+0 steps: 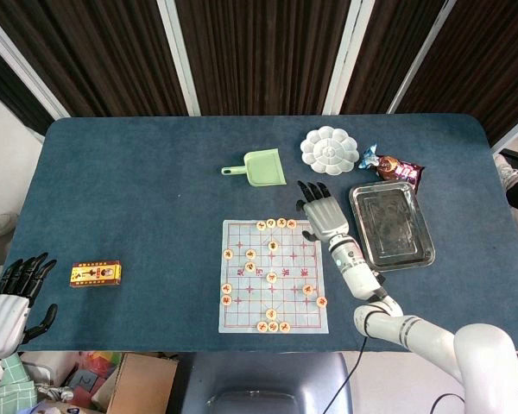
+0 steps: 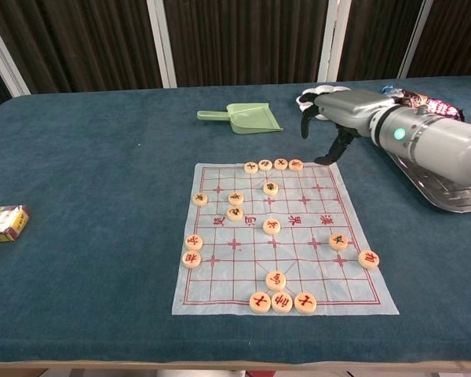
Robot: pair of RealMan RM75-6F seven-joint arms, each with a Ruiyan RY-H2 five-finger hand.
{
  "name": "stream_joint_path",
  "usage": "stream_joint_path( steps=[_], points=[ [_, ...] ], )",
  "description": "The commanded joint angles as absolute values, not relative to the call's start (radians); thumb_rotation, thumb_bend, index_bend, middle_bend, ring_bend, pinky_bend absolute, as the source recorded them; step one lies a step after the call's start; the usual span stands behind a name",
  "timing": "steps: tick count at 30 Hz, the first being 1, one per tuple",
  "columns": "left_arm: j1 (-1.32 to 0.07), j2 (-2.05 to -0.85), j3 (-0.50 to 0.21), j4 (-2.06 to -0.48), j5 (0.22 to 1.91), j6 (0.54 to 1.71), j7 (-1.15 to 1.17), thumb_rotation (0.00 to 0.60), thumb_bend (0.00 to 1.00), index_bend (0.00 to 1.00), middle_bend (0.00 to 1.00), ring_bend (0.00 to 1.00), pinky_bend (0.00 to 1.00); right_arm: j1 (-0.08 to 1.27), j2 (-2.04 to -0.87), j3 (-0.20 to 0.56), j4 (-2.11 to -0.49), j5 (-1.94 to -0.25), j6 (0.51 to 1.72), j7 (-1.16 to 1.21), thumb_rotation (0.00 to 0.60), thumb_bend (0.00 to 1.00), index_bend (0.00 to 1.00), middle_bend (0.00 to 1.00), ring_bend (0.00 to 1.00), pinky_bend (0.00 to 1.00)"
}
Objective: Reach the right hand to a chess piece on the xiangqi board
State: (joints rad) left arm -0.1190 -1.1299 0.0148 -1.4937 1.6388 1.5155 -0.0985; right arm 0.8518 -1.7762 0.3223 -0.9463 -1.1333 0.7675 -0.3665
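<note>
The xiangqi board (image 1: pixel 246 304) is a pale sheet with red lines at the table's front centre, also in the chest view (image 2: pixel 314 204). Several round cream chess pieces lie scattered on it, with a row (image 1: pixel 281 222) along its far edge. My right hand (image 1: pixel 324 211) hovers open over the board's far right corner, fingers spread, holding nothing. In the chest view this right hand (image 2: pixel 337 110) hangs just beyond and right of the row's end piece (image 2: pixel 296 164), without touching it. My left hand (image 1: pixel 13 297) stays open at the front left table edge.
A green dustpan (image 1: pixel 261 167) and a white palette dish (image 1: pixel 329 149) lie behind the board. A steel tray (image 1: pixel 392 225) is right of the hand, with a snack packet (image 1: pixel 392 166) behind it. A red and yellow box (image 1: pixel 95 273) sits near the left hand.
</note>
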Motion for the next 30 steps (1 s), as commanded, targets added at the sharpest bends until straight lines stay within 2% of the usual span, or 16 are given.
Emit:
stream_joint_path(
  steps=[1,9,24,30],
  points=[
    [-0.12,-1.131,0.015,-1.494,1.637,1.514,-0.095,0.6,0.44,0.0,0.0,0.0,0.0,0.909,-1.85,0.328,-0.85,-1.103,0.734,-0.383,0.6,0.41,0.52,0.03,0.0,0.0],
    [-0.121,-1.129,0.009,-1.491,1.623,1.511,-0.104,0.6,0.44,0.0,0.0,0.0,0.0,0.954,-1.927,0.336,-0.729,-1.071,0.713,-0.374,0.6,0.41,0.53,0.04,0.0,0.0],
    [-0.117,-1.129,0.011,-1.491,1.631,1.524,-0.103,0.6,0.44,0.0,0.0,0.0,0.0,0.966,-1.957,0.32,-0.662,-1.06,0.691,-0.354,0.6,0.41,0.56,0.04,0.0,0.0],
    [-0.117,-1.128,0.01,-1.489,1.628,1.524,-0.107,0.6,0.44,0.0,0.0,0.0,0.0,0.972,-1.965,0.318,-0.651,-1.056,0.684,-0.354,0.6,0.44,0.56,0.04,0.0,0.0]
  ],
)
